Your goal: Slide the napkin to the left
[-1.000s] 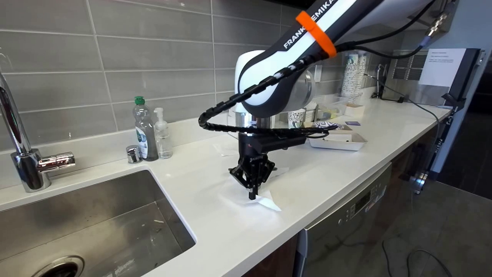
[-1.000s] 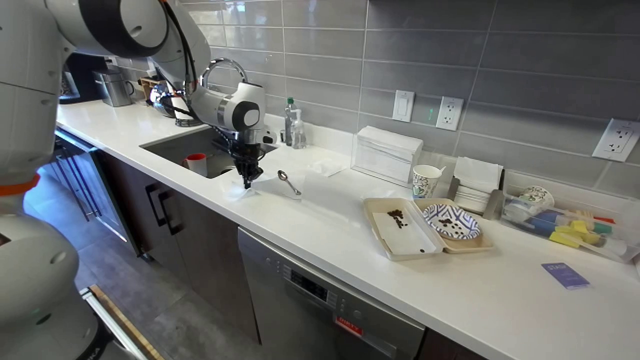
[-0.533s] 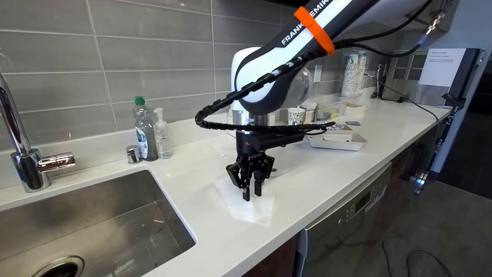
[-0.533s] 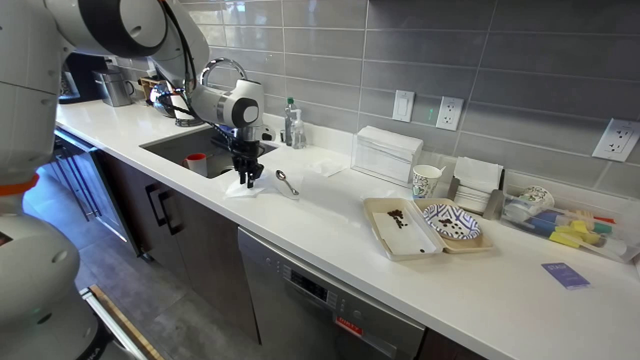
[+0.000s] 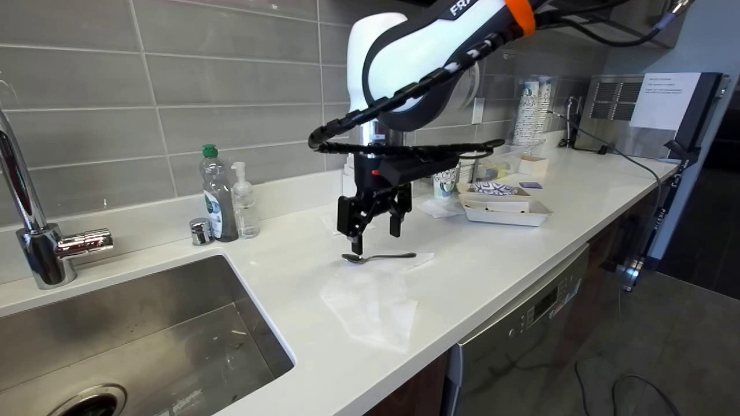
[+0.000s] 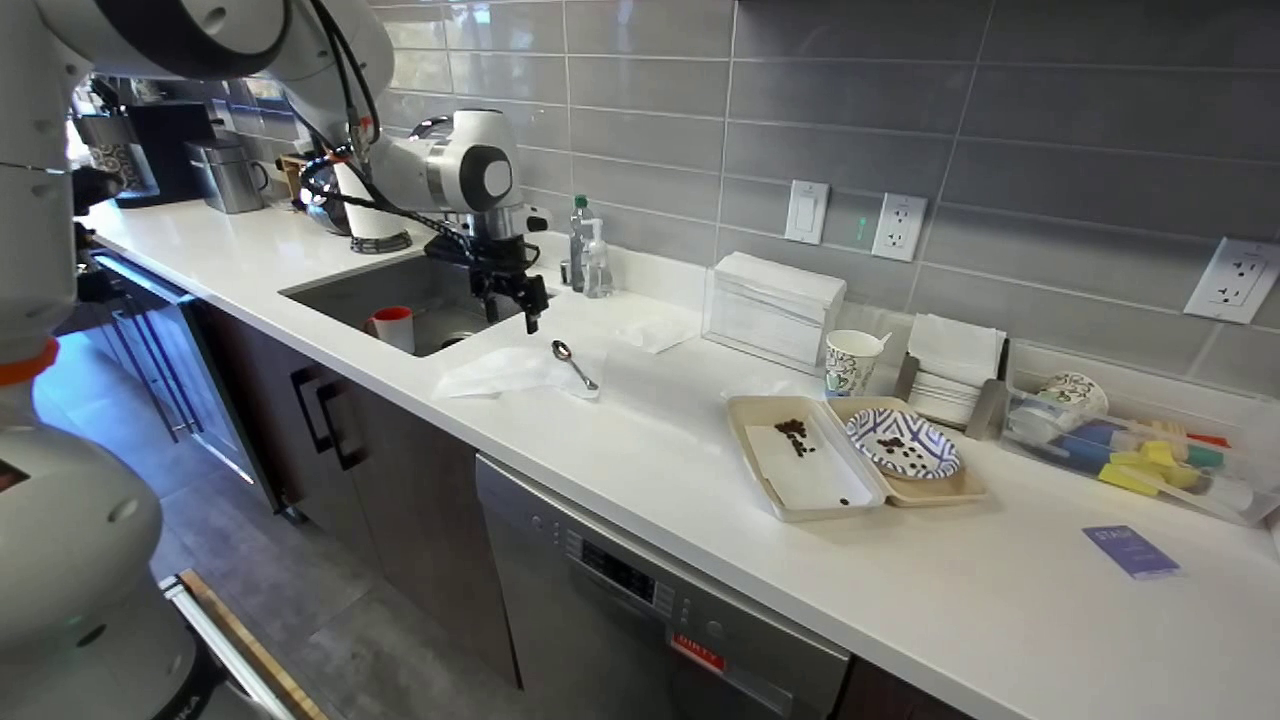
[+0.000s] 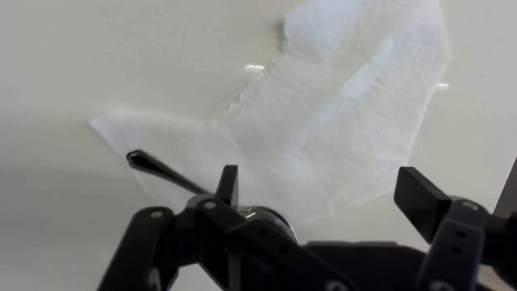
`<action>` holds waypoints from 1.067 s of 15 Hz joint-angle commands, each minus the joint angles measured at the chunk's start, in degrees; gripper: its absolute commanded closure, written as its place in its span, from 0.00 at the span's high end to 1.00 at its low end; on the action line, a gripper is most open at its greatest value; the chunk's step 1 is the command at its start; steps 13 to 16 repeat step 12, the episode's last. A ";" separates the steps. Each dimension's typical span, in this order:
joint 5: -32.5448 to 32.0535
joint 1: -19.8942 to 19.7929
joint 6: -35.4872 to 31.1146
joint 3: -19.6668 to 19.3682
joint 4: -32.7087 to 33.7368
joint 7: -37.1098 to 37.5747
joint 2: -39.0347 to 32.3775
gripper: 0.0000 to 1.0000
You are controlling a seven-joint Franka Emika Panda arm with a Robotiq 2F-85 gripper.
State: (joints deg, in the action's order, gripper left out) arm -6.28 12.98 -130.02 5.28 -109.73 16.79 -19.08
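The napkin [image 5: 373, 312] lies thin, white and crumpled on the countertop beside the sink; it also shows in an exterior view [image 6: 510, 373]. From above, the wrist view shows the napkin [image 7: 335, 113] spread in a bent shape. Its lower part lies under or beside a metal spoon [image 7: 165, 171]. My gripper [image 5: 376, 242] hovers above the counter near the spoon [image 5: 381, 256], towards the wall from most of the napkin. Its fingers [image 7: 422, 202] stand wide apart and nothing is between them. The gripper hides part of the spoon's bowl in the wrist view.
The steel sink [image 5: 231, 254] opens close by, with a red-and-white mug [image 6: 392, 328] in it. Soap bottles [image 5: 218, 196] stand at the wall. Another white paper [image 6: 655, 335] lies near the backsplash. A takeout box [image 6: 800, 460] and paper cup [image 6: 850, 362] sit further along.
One second ago the fingers were shut on the napkin's raised part. They have opened and let go, and the napkin has settled flatter. My gripper has risen and moved back towards the wall.
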 commanded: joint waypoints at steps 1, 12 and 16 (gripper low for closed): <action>-8.11 1.15 -0.82 -1.13 -2.53 -0.85 4.98 1.00; -9.85 -1.38 -0.44 0.50 -3.42 -3.23 11.46 1.00; -9.85 -1.38 -0.44 0.50 -3.42 -3.23 11.46 1.00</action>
